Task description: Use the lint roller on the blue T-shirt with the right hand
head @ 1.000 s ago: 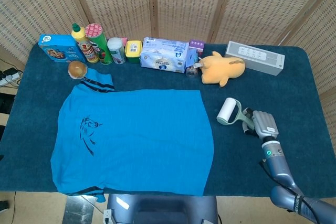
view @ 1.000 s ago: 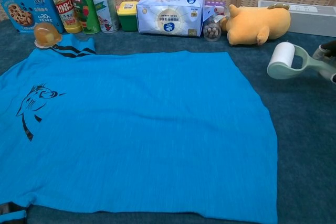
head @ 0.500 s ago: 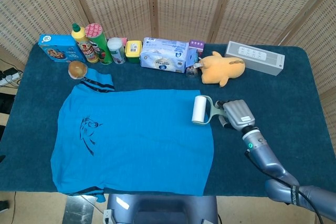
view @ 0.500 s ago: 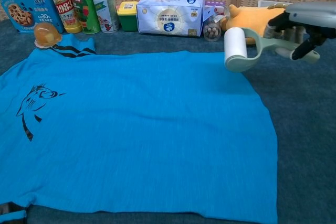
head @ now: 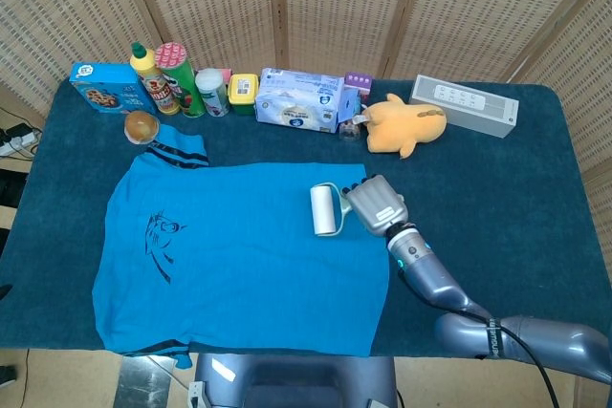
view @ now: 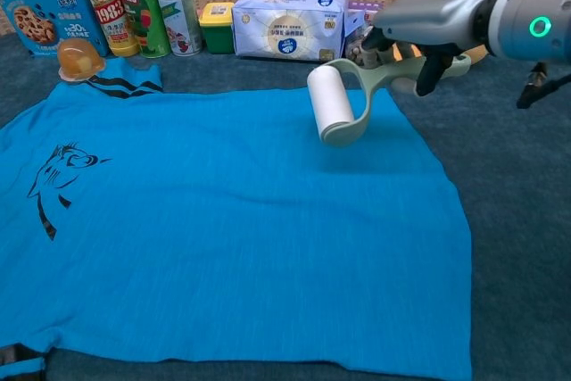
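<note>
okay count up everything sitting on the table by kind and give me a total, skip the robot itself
T-shirts: 1, blue T-shirt
Lint rollers: 1, lint roller, held by the right hand
Boxes and packs: 4
Bottles, cans, jars and tubs: 5
Plush toys: 1, yellow plush
Round brown item by the collar: 1
Total: 13

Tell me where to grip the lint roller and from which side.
Grip the lint roller by its green handle, from the right, as the right hand does now. The handle juts right from the white roll, so a grip there probably leaves the roll free to turn on the T-shirt.
</note>
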Robot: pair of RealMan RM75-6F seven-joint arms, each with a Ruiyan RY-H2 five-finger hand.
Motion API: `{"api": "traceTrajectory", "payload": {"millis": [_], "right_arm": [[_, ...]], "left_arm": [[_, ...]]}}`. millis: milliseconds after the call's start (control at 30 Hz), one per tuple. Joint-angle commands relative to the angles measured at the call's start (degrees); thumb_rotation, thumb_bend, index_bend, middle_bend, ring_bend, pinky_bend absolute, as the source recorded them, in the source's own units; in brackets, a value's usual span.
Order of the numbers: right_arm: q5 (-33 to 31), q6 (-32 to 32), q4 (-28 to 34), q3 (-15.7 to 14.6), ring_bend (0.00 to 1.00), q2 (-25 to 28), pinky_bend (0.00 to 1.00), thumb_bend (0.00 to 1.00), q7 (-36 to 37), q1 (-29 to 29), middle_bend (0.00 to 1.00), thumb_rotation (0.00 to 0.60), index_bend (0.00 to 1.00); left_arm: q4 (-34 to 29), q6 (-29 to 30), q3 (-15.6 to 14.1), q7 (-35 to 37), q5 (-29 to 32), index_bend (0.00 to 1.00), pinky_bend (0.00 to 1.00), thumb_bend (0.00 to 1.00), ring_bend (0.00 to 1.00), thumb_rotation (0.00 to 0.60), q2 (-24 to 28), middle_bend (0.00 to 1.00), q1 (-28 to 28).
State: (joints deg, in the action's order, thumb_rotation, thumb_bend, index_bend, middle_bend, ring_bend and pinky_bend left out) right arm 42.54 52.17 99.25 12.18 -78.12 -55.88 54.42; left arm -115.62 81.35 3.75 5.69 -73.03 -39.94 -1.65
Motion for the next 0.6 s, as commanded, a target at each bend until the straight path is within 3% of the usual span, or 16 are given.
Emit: {"api": "traceTrajectory", "payload": {"millis": [33,267,600], "right_arm": [[-10.5,3.5,4.5,-1.2,0.66,-0.7,0.85,1.0,-8.9,6.7,0.64,0.6,0.53],[-29.4,8.9,5.1,-0.3,0.66,-3.3,0.85,1.0,-17.5,16.0,0.64,0.6,0.53],[-37.9,11.7,1.4,0.8,0.66,-8.1,0.85,1.0,-19.4,22.4,0.64,0.6,0.53]], "left_arm": [[0.1,-0.2,-0.1,0.1,-0.2,0.0,0.12,0.12,0.0,0.6,0.1,0.0,-0.1],[0.2,-0.5,-0.3,0.3,-0.8,0.0,0.12,0.12,0.0,0.6,0.1,0.0,-0.2],[0.1,-1.0,-0.3,-0.2,-0.3,0.0,0.12,0.12,0.0,0.6,0.0,0.0,-0.5]]}}
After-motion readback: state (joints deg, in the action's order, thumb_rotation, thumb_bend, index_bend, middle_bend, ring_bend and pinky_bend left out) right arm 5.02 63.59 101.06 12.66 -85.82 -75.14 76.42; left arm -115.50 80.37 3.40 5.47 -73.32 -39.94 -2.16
